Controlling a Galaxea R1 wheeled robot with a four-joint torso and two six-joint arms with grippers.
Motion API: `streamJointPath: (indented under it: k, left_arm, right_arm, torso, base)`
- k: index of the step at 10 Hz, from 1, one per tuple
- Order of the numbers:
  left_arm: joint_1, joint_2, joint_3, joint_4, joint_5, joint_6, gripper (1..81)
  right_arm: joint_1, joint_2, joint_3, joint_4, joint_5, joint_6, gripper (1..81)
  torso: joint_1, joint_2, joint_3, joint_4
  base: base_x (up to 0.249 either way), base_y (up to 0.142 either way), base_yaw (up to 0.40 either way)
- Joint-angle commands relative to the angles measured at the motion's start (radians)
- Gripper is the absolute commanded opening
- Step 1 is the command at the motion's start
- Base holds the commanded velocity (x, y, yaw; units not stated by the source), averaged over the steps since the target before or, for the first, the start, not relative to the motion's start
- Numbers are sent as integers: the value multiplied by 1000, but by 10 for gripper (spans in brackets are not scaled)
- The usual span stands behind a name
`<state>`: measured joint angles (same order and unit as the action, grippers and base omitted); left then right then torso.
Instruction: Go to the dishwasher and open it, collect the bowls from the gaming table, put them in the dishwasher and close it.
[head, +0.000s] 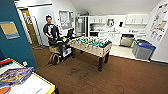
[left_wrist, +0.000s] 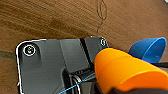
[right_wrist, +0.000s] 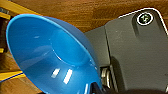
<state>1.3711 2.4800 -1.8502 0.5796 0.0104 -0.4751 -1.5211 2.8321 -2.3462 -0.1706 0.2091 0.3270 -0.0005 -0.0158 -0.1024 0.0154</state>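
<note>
Bowls: you have two in sight, one orange bowl (left_wrist: 125, 70) and one blue bowl (right_wrist: 52, 50), both above the brown floor (head: 120, 77).
Grippers: the left holds the orange bowl, the right the blue one.
Dishwasher: one, its steel front (head: 127, 40) against the far kitchen wall.
Foosball table (head: 91, 45): one, mid-room.
Person (head: 51, 31): one, beside it.
Gaming table (head: 37, 86): its white top is at your near left.

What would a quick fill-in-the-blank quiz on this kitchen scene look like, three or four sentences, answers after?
1. In the left wrist view, the bowl nearest the camera is ____ in colour.
2. In the right wrist view, the large bowl is ____ in colour.
3. In the head view, the dishwasher at the far counter has its door ____.
4. The person stands beside the ____ table with the green field.

Missing words: orange; blue; open; table-football
</note>
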Motion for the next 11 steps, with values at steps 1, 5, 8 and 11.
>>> streamJointPath:
  k: [1, 5, 8, 11]
  left_arm:
    - [-56, -25, 17, 9, 29, 1, 10]
    - [-54, -25, 17, 11, 29, 1, 10]
    - [-56, -27, 17, 9, 29, 1, 10]
    - [-54, -27, 19, 9, 28, 1, 10]
  right_arm:
    - [38, 0, 10, -24, -48, -6, 10]
    - [40, 0, 10, -24, -50, -6, 10]
    - [43, 0, 10, -24, -50, -6, 10]
    - [43, -1, 9, -24, -50, -6, 10]
  torso:
    - [1, 0, 0, 0]
    - [1, 0, 0, 0]
    - [1, 0, 0, 0]
    - [1, 0, 0, 0]
  base:
    - [0, 0, -339]
    - [0, 0, -341]
    - [0, 0, -343]
    - [0, -64, -228]
